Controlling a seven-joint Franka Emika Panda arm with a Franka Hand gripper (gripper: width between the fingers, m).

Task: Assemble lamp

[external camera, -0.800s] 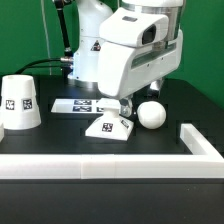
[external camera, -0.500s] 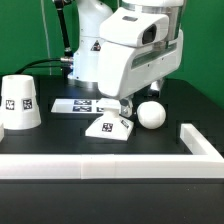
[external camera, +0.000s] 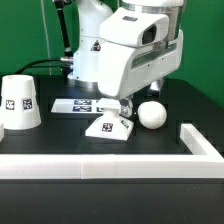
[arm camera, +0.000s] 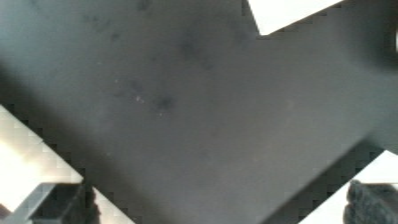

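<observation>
The wedge-shaped lamp base (external camera: 110,127) lies on the black table in the middle of the exterior view. The ball-shaped bulb (external camera: 152,115) rests just to its right. The cone shade (external camera: 20,102) stands at the far left. My gripper (external camera: 125,106) hangs low between base and bulb, just behind the base, mostly hidden by the hand. In the wrist view the gripper (arm camera: 210,205) is open: two dark fingertips (arm camera: 50,205) stand wide apart with only bare table between them. A white corner (arm camera: 317,12) shows at that view's edge; I cannot tell which part it is.
The marker board (external camera: 72,105) lies flat behind the base, left of the gripper. A long white rail border (external camera: 100,161) runs along the table's front and turns back at the right (external camera: 201,142). A green wall stands behind.
</observation>
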